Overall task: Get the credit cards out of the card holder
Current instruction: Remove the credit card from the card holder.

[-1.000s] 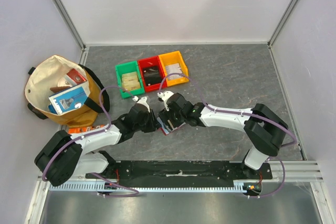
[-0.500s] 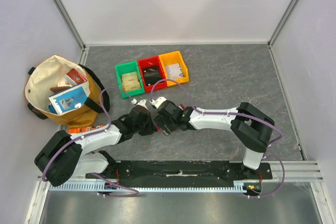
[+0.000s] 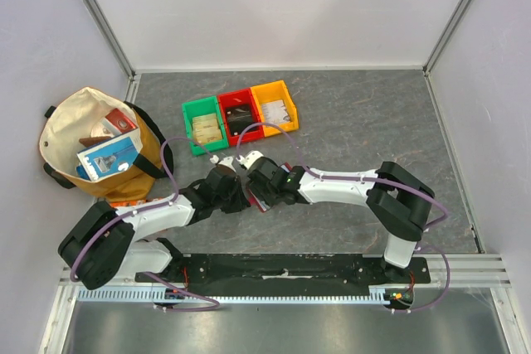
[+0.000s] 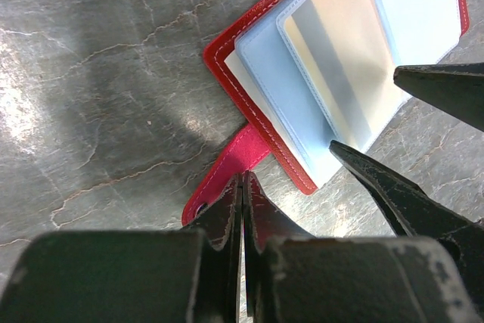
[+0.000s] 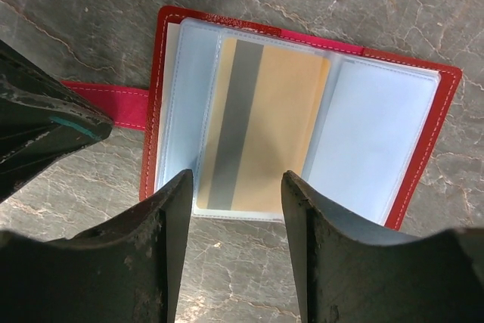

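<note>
Card holder point(image 5: 363, 141) spread on tabletop point(image 5: 76, 5), strap point(image 5: 121, 104) at 9 o'clock (left pincer point(image 4: 242, 187) pinched together there), right pincer point(image 5: 236, 177) wide over yellow card point(image 5: 265, 111)

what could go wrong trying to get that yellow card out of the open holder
1. The left fingers appear to pinch only the thin strap of the card holder. A pull on the card may slip that hold, and the holder would slide.
2. The yellow card lies inside a clear sleeve. The open right fingers may grip sleeve and card together and lift the whole holder.
</note>
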Motion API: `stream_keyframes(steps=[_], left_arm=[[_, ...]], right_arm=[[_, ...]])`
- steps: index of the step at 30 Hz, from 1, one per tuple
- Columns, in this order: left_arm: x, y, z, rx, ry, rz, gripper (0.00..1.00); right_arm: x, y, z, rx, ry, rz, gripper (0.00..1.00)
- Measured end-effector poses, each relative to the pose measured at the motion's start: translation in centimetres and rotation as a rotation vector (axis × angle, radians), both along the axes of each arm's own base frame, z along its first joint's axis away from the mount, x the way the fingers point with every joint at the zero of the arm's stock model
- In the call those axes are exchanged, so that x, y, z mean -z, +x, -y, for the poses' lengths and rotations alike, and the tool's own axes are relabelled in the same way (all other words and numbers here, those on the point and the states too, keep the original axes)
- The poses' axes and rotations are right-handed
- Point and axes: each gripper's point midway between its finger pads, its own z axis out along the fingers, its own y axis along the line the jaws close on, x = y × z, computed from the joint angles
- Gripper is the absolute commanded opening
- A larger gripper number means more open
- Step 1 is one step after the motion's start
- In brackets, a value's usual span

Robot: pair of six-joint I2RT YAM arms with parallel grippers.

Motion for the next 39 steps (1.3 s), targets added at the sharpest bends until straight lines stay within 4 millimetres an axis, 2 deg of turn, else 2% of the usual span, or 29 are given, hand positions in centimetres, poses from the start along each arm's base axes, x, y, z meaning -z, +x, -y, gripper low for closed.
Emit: stream_keyframes(steps=[5,13,17,21,28,30,33,36,39], left_arm=[[0.0,0.0,0.1,0.004,-0.002,-0.004,0.02],[0.0,0.1,0.3,0.005,-0.008,-0.002,0.02],[0.0,0.2,0.4,0.007,-0.012,-0.001,0.02],[0.0,0.2,0.3,0.005,-0.014,-0.002,0.02],[0.0,0.2,0.3,0.004,-0.015,-0.003,0.02],[0.0,0.2,0.3,0.004,-0.015,-0.002,0.05],[-0.1,0.1,0.0,0.006,-0.006,-0.001,0.12],[-0.6,-0.1,-0.3,0.005,-0.003,0.008,0.26],[-2.1,0.6,0.0,0.001,-0.025,0.042,0.41]], right_arm=[[-0.7,0.3,0.3,0.007,0.004,0.006,0.57],[-2.8,2.2,1.4,0.054,0.076,-0.009,0.57],[-3.2,3.0,1.9,0.072,0.107,-0.032,0.57],[-2.6,3.6,3.4,0.112,0.114,-0.059,0.57],[-1.7,6.3,7.7,0.265,0.111,-0.081,0.57],[-1.7,6.7,8.3,0.285,0.111,-0.081,0.57],[-1.7,6.8,8.4,0.286,0.117,-0.085,0.5],[-2.0,7.0,7.9,0.265,0.151,-0.096,0.44],[-2.4,7.3,7.1,0.236,0.213,-0.116,0.4]])
